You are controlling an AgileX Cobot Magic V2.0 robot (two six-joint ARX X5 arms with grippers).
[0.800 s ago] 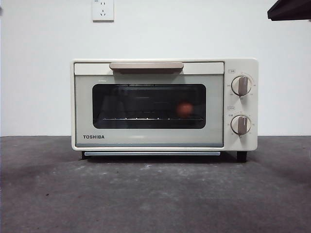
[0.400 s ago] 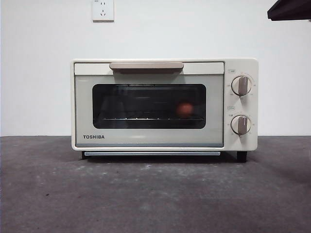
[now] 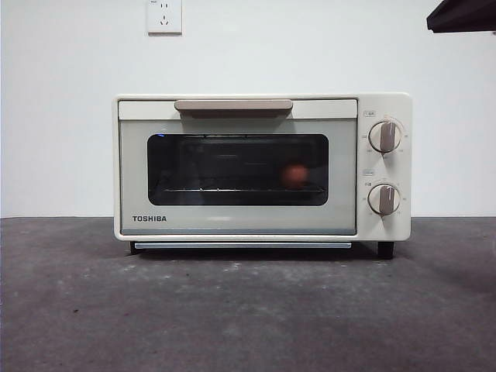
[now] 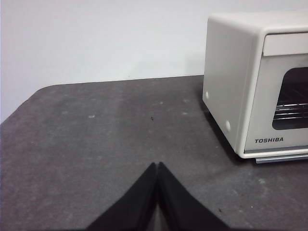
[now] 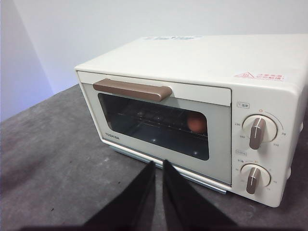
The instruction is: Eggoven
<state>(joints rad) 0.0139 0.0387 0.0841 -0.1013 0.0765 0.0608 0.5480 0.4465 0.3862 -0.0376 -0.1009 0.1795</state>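
The cream TOSHIBA toaster oven (image 3: 236, 221) stands in the middle of the dark table with its door shut. The reddish-brown egg (image 3: 294, 175) lies on the rack inside, seen through the dark glass toward the right; it also shows in the right wrist view (image 5: 196, 122). The beige handle (image 3: 233, 105) runs along the door's top. My right gripper (image 5: 159, 166) is shut and empty, held above the table in front of the oven (image 5: 192, 62). My left gripper (image 4: 157, 166) is shut and empty, off to the oven's left side (image 4: 231, 96). One black arm tip (image 3: 461, 15) shows at the top right corner.
Two dials (image 3: 384, 136) (image 3: 384, 199) sit on the oven's right panel. A wall socket (image 3: 163, 15) is on the white wall behind. The dark table (image 3: 232, 310) stretches in front of the oven.
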